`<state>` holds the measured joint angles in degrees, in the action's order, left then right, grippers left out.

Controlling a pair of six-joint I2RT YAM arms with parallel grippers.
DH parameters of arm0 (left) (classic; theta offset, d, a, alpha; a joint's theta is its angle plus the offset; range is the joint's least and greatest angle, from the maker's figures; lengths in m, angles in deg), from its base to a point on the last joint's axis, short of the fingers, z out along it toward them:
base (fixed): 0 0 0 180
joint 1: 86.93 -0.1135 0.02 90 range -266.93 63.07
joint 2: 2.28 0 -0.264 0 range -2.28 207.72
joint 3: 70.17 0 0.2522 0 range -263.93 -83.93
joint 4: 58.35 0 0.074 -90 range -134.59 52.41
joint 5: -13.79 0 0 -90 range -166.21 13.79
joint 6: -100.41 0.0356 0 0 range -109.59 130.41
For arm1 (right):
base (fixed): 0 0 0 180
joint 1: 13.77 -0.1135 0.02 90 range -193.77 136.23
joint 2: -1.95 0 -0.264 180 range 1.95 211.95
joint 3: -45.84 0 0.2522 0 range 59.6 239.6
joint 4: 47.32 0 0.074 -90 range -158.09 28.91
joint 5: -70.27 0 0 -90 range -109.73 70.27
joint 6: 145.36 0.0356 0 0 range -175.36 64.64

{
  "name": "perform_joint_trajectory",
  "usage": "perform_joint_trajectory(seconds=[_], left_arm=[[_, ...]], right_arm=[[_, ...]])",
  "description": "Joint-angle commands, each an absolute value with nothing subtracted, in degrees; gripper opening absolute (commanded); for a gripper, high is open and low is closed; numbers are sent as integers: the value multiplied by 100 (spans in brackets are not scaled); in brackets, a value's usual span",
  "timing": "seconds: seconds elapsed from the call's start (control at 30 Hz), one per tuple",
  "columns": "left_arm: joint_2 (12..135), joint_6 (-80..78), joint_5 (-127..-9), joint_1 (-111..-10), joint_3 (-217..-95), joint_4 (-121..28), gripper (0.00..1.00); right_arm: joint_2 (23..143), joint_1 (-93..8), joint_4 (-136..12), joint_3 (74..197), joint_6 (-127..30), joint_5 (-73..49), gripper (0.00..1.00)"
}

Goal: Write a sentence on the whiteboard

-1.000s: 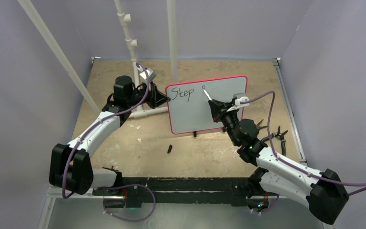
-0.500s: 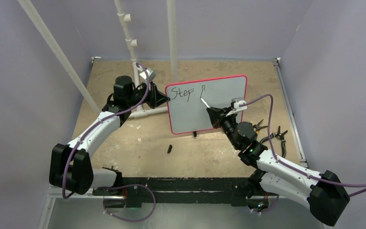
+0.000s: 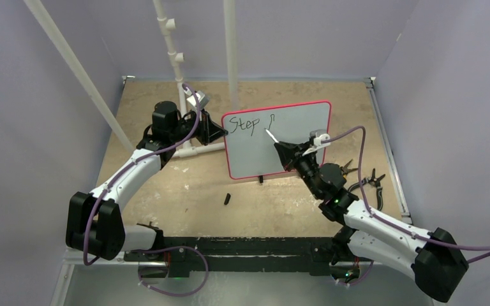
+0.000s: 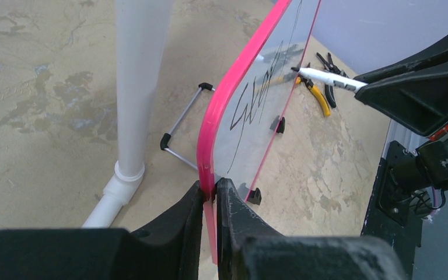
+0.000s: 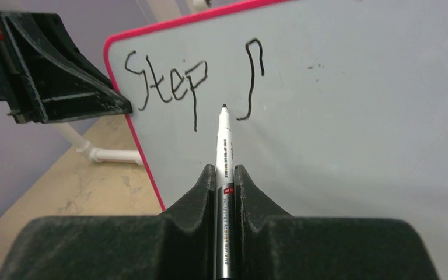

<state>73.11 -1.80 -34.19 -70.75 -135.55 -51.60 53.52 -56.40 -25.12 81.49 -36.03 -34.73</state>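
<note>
The whiteboard (image 3: 306,124) stands on the desk (image 3: 185,185), at 12 o'clock from the arm bases. The left gripper (image 4: 210,191) is clamped on its pink edge; the right gripper (image 5: 224,174) grips a marker (image 5: 224,140). Since one second ago, the hooked stroke (image 5: 251,76) at 3 o'clock of "Step" has grown downward, and the marker tip has descended to the stroke's foot.

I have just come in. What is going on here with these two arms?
The left gripper is clamped on the pink edge of the whiteboard and holds it upright. The right gripper grips a marker, its tip close to the board; contact cannot be judged. Of the sentence, only "Step" and one hooked stroke after it are written, so the writing is not finished.
</note>
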Motion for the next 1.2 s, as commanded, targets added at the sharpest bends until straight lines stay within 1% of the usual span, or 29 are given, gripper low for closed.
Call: perform_joint_trajectory(seconds=[0.0, 0.2, 0.57, 0.97, 1.17], left_arm=[[7207, -23, -3473, -7103, -13536, -5304, 0], [7207, -27, -3474, -7103, -13543, -5304, 0], [7225, -33, -3457, -7103, -13545, -5304, 0], [7216, -40, -3449, -7103, -13550, -5311, 0], [7207, -35, -3457, -7103, -13545, -5312, 0]], right_arm=[[5167, -5639, -1976, 8384, -3731, -3463, 0], [5368, -5639, -2139, 8506, -3750, -3895, 0], [5600, -5639, -2311, 8640, -3711, -4134, 0], [5241, -5639, -2775, 8539, -3535, -4667, 0], [5128, -5639, -2694, 8490, -3676, -4575, 0]])
